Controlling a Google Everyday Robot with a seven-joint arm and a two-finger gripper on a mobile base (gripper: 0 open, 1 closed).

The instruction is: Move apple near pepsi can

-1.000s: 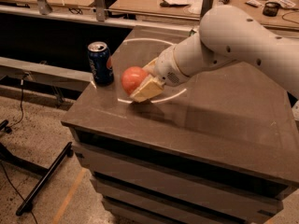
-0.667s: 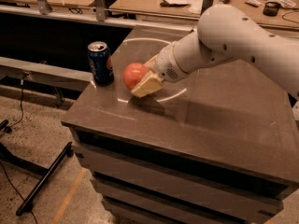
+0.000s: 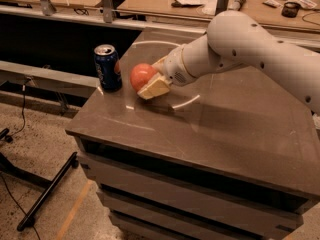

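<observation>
The red-orange apple (image 3: 141,76) is at the left part of the dark table top (image 3: 235,129), a short gap to the right of the dark blue pepsi can (image 3: 108,67), which stands upright near the table's left edge. My gripper (image 3: 150,78) reaches in from the right on the white arm (image 3: 250,49) and is shut on the apple. One cream finger pad (image 3: 154,88) sits under the apple's near side and the other is behind it. The apple is at or just above the table surface; I cannot tell which.
A thin white arc (image 3: 187,101) is marked on the table top. The table's left edge drops to the floor, where a black stand leg (image 3: 47,191) lies. Workbenches (image 3: 165,4) with small clutter stand behind.
The gripper with the apple has shifted slightly upward in the view and stays close to the right of the can. The can has not moved.
</observation>
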